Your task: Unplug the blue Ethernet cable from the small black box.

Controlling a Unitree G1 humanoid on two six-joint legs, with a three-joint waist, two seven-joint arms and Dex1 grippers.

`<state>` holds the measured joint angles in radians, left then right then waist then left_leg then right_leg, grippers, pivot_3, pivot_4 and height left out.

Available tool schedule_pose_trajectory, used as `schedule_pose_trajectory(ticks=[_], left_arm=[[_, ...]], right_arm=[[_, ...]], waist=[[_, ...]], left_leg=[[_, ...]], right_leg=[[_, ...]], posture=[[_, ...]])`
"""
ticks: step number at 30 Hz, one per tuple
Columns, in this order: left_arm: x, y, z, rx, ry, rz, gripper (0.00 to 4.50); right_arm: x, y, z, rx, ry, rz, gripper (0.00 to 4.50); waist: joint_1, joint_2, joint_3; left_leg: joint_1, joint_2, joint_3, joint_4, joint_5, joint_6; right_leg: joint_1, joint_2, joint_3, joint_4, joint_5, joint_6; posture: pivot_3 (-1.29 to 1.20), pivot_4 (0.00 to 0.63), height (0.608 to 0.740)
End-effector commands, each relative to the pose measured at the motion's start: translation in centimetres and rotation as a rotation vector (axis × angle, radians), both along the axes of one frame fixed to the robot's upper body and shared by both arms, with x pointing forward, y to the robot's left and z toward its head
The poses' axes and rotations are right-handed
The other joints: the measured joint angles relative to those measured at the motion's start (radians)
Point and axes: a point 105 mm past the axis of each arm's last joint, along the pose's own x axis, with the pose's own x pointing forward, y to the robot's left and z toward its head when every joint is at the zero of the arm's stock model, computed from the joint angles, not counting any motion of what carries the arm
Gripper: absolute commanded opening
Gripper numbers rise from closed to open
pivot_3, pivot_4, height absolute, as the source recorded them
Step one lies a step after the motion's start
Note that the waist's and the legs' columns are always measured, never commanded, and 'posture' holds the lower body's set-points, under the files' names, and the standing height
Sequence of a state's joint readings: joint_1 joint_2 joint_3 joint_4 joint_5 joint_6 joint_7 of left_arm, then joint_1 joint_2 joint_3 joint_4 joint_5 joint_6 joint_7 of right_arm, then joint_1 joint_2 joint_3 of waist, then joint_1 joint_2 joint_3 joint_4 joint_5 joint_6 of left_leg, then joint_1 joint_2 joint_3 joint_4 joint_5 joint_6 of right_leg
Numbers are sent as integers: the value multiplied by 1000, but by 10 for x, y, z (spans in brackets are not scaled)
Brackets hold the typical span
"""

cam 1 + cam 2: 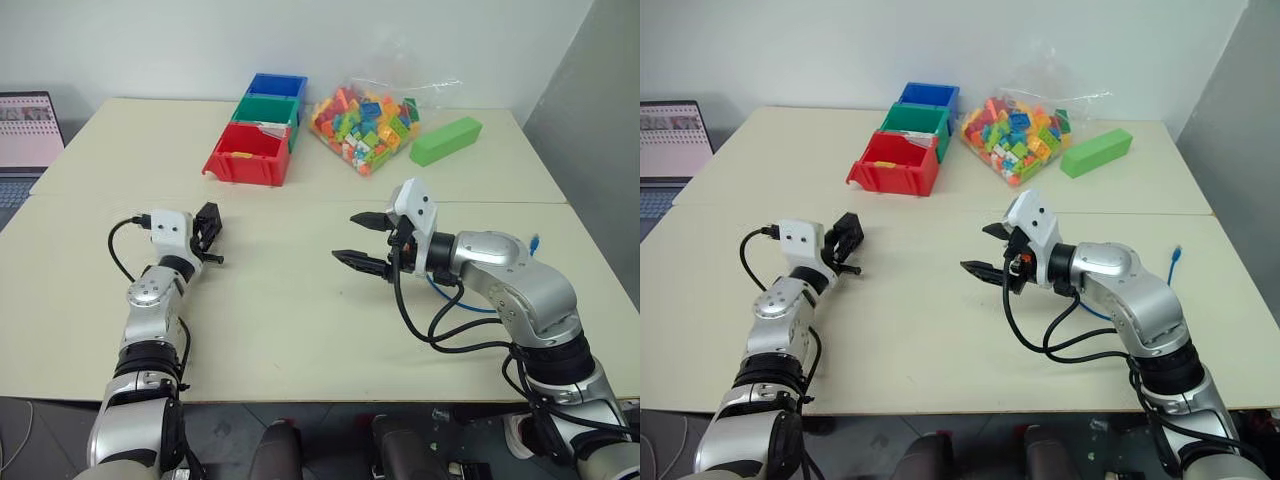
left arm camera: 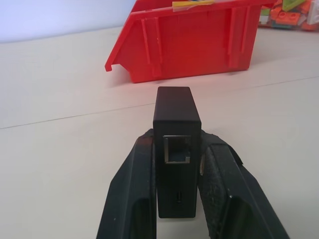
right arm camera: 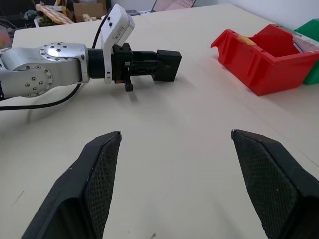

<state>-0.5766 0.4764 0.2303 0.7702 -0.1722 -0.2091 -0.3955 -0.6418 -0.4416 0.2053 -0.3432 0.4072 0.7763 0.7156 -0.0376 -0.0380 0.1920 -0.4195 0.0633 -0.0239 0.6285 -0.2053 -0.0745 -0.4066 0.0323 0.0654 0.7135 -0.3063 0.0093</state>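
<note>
Up close, my left hand (image 2: 174, 199) is clamped on the small black box (image 2: 175, 144), its empty port facing me, unlabelled. My right hand (image 1: 366, 240) gapes apart, empty. Behind it, the blue Ethernet cable (image 1: 536, 243) lies on the surface (image 1: 300, 300), mostly hidden.

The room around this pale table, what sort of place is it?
Probably a robot test room or lab: a pale worktable against a bare wall, stacked red, green and blue plastic sorting bins, a clear bag of colourful toy bricks, and an open laptop.
</note>
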Motion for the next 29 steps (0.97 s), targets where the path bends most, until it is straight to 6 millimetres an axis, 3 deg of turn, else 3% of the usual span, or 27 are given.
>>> schedule_pose_trajectory(ticks=[1,9,16,20,24,29], left_arm=[[-2,3,-7,-58,11,8,1519],[-18,4,-11,-64,34,-5,3028],[-70,3,3,40,146,-65,3028],[-110,-1,32,54,202,-252,3028],[-129,2,51,122,261,-325,3028],[-133,12,77,162,269,-324,3028]], right_arm=[[-3,2,12,2,-51,5,3737],[2,0,8,6,-43,-32,3737],[7,-31,-21,49,-19,-168,3737],[-2,-55,-26,45,-25,-189,3737],[-12,-68,-19,41,-3,-152,3737],[-10,-87,-13,1,-3,-156,3737]], waist=[[0,0,0],[-4,0,0],[-8,-3,-2],[-14,-4,0],[-12,0,2],[-16,0,2]], left_leg=[[0,0,0,0,0,0],[0,0,0,0,0,0],[1,1,-1,-1,0,0],[1,1,0,-1,0,0],[2,1,-1,-1,0,0],[4,1,0,-1,0,0]], right_leg=[[0,0,0,0,0,0],[0,0,0,0,0,0],[1,0,2,0,-1,1],[0,-1,4,0,-1,1],[1,-1,4,0,-3,4],[1,0,4,0,-4,4]], posture=[[0,150,740],[0,150,740],[0,150,740],[0,150,740],[0,150,740],[0,150,740]])
